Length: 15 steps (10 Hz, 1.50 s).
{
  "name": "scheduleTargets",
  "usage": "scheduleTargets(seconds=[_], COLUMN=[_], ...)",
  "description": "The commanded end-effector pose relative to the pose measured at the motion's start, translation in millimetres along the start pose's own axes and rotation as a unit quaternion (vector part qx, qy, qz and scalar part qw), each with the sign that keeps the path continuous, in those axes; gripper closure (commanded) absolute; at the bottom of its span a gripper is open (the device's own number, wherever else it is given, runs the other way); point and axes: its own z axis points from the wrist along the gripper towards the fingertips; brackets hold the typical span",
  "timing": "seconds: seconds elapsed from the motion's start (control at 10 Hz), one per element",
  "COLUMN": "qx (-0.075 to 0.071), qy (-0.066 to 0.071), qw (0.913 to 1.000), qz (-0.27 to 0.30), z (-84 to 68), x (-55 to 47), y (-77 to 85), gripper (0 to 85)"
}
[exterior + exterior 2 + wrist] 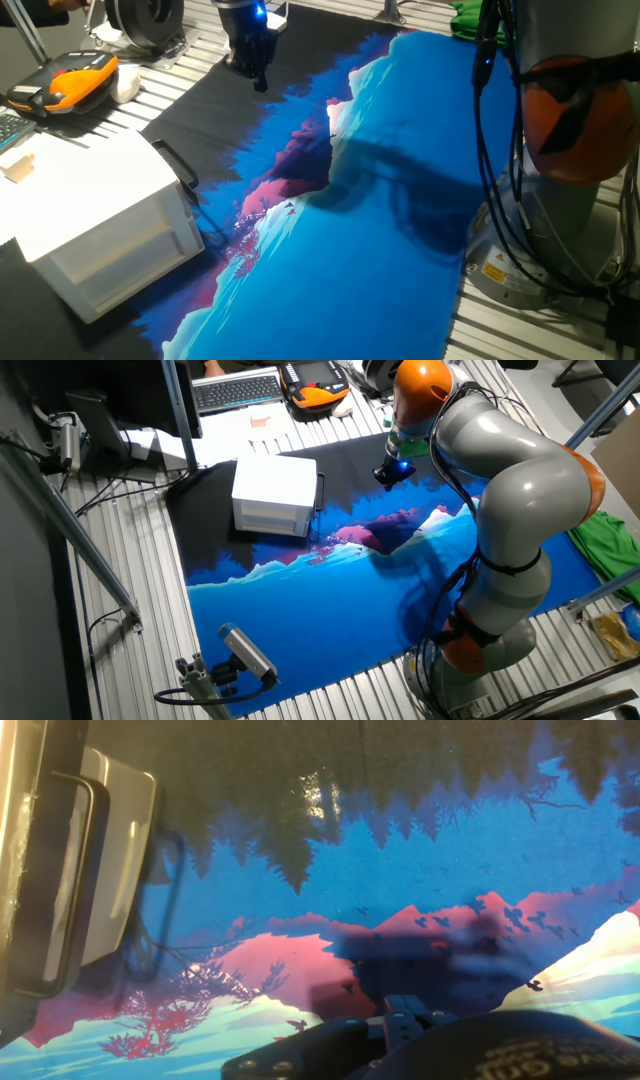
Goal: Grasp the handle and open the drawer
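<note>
I've got the gripper hanging well apart from the drawer, holding nothing — its jaws are shut. The handle sits on the white end face — thin, rigid bar; I'd pinch its middle, expecting light sliding resistance.

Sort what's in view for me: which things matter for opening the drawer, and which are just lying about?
For the job:
- handle, black bar on the cabinet's end face
- drawer, looks shut
- gripper, hovering away from the handle

Lying about:
- orange and black pendant
- keyboard
- green cloth
- printed mat
</note>
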Motion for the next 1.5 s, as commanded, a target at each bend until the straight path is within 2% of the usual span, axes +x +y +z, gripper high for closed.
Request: scheduleTargets(seconds=[0.0,0.3,0.7,0.9,1.0,1.1,1.2,1.3,1.4], qx=[0.0,0.0,-0.02,-0.016,-0.011,0.006,0.011,0.012,0.01], qy=[-0.001,0.0,0.002,0.002,-0.005,-0.012,-0.02,-0.025,-0.025], qw=[1.0,1.0,0.9998,0.9998,0.9997,0.9995,0.9994,0.9993,0.9993], qz=[0.0,0.001,0.007,-0.011,-0.02,-0.029,-0.026,-0.024,-0.026], z=[0.3,0.6,1.3,2.1,2.6,2.7,2.7,3.2,3.8], x=[-0.1,-0.3,-1.0,-1.5,-1.5,-1.8,-1.8,-2.0,-2.3], y=[0.3,0.2,0.2,-0.2,0.2,0.3,0.5,0.7,0.9], gripper=[85.0,85.0,85.0,85.0,85.0,85.0,85.0,85.0,85.0])
